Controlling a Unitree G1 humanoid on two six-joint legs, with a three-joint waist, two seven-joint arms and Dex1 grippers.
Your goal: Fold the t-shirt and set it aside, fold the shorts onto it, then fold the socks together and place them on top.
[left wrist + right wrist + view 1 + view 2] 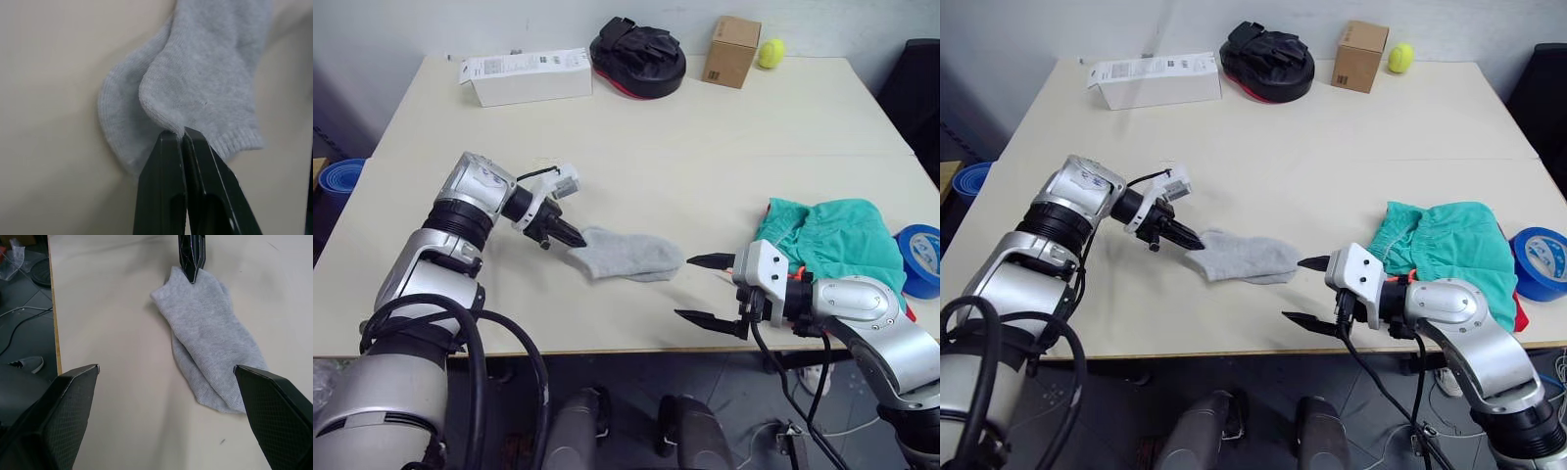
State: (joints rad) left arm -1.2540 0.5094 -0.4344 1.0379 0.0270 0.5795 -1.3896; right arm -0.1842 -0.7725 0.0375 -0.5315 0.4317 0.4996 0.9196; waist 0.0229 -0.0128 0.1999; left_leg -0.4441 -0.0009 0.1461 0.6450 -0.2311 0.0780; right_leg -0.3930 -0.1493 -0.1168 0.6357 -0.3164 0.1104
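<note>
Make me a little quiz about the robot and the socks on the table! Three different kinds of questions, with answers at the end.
1. True or false: the left end effector is pinched shut on the edge of the grey socks.
2. Pick one. The right end effector is: A) open, empty, near the socks; B) holding the tennis ball; C) shut on the shorts.
3. Fill in: the teal-green shorts lie on top of the red ____, beside a roll of blue tape.

Key:
1. True; the left wrist view shows the fingers closed on the sock edge.
2. A.
3. t-shirt; only a small red edge peeks out under the shorts.
</note>
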